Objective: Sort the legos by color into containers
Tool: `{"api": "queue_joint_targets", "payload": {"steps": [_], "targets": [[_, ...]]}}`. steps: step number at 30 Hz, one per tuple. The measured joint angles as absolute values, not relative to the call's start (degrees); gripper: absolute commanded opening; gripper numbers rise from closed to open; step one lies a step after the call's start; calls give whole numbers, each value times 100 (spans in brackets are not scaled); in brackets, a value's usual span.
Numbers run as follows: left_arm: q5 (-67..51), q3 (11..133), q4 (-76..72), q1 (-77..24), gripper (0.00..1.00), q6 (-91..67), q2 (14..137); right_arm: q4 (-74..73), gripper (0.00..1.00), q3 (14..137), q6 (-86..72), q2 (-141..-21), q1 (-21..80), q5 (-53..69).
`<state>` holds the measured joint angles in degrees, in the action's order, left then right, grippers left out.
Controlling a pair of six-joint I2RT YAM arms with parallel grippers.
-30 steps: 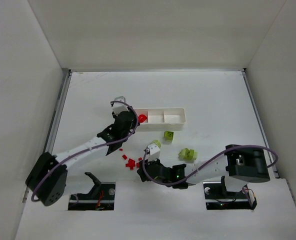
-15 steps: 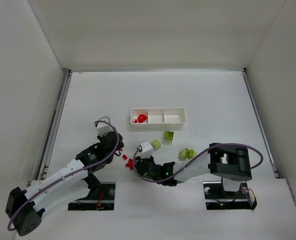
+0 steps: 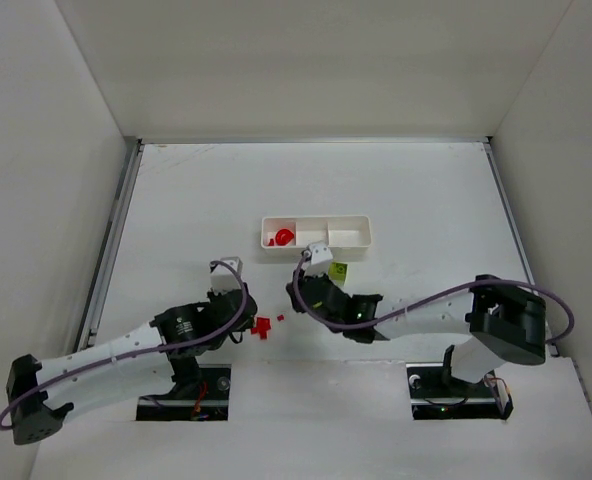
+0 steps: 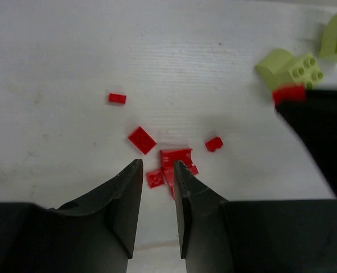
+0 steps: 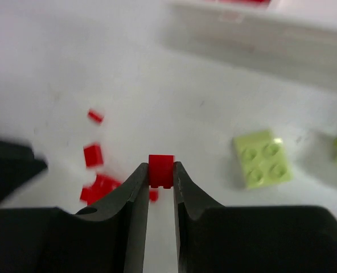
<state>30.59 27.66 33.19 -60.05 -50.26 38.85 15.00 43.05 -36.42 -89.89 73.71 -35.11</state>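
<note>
Legos (image 4: 177, 156), red, scattered on counter (image 4: 157, 45).
Right pincer (image 5: 160, 170) clamped on red brick (image 5: 161, 165); left pincer (image 4: 157, 166) slightly ajar, empty, over the scatter.

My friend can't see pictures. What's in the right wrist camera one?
The right claw pinches a tiny red lego between its tips. More loose red legos lie on the table to the left, a yellow-green lego sits to the right, and the blurry white tray runs across the top.
</note>
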Motion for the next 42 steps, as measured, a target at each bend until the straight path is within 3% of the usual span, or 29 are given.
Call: {"api": "queue_joint_targets", "payload": {"steps": [7,14,19,21,28,42], "targets": [[3061,2871,3494,-7251,30,-5393,4355,1732,20,5037,-2928,-9207,6141,-3190],[3210,2886,3590,-7944,40,-5968,5142,1826,23,6007,-2484,-10143,5623,-2703],[3312,2886,3651,-8143,44,-6600,5356,1826,49,6399,-2353,-10521,5478,-2495],[3339,2886,3656,-8158,45,-6812,5465,1833,55,6451,-2318,-10554,5472,-2458],[3369,2886,3581,-8191,42,-7153,5815,1859,54,6320,-2300,-10438,5472,-2434],[3577,2849,3013,-8285,34,-7395,6779,2128,51,4860,-2742,-9070,5472,-2447]]}}
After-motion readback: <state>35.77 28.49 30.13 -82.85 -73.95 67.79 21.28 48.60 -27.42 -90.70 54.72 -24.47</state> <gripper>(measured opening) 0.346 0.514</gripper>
